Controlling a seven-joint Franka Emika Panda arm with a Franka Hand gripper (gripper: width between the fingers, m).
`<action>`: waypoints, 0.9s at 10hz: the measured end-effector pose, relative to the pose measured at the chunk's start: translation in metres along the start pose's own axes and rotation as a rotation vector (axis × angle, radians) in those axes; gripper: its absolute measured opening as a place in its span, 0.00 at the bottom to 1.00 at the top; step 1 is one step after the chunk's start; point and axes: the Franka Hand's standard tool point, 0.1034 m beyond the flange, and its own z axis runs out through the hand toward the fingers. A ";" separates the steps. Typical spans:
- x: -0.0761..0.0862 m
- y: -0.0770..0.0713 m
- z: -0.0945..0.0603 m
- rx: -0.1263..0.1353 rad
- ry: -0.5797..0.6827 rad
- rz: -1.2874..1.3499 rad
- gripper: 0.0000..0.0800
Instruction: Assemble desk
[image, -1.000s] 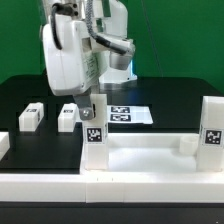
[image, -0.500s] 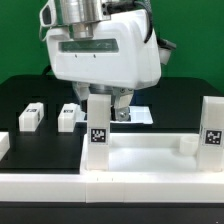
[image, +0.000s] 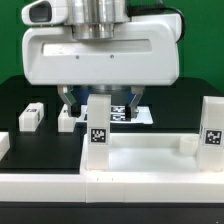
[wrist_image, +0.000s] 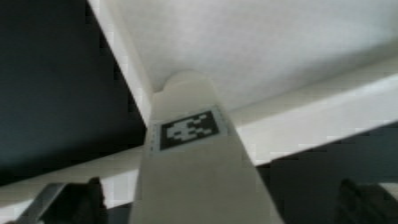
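Mostly hidden: the arm's broad white body (image: 100, 50) fills the upper half of the exterior view and covers the back of the black table (image: 30, 90).
Gripper: the gripper (image: 100, 106) points straight down over the upright leg. It is released and grasps nothing.
Fingers: in the wrist view the two dark fingers (wrist_image: 68, 205) are blurred and cut off at the frame edge. They stand on either side of the leg, with a clear gap on each side.
Upright leg: the upright leg (image: 98, 128) stands at the tabletop's corner on the exterior view's left. Its top shows clearly in front of the gripper, and its square tag (image: 97, 136) faces the camera.
Wrist close-up: the same leg (wrist_image: 199, 160) runs up the middle and its tag is soft but readable as a pattern.
Tabletop: the white tabletop (image: 150, 160) lies flat in the foreground, rim upward. Its right end is cut off by the frame.
Second leg: the second leg (image: 213, 125) stands upright at the tabletop's right end, tag forward.
Small white block: the small white block (image: 187, 145) sits inside the far rim, and what it is cannot be told.
Loose legs: the loose legs (image: 30, 117) lie on the table to the exterior view's left, well apart from the tabletop.
Marker board: the marker board (image: 140, 115) lies behind the upright leg, only partly showing under the gripper.
Left edge: a white piece (image: 3, 148) is cropped too far to identify.
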 end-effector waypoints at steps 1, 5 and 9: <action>0.000 0.000 0.000 -0.001 0.001 0.047 0.81; 0.000 0.005 0.001 -0.006 0.000 0.225 0.37; -0.002 0.003 0.000 -0.009 -0.012 0.775 0.37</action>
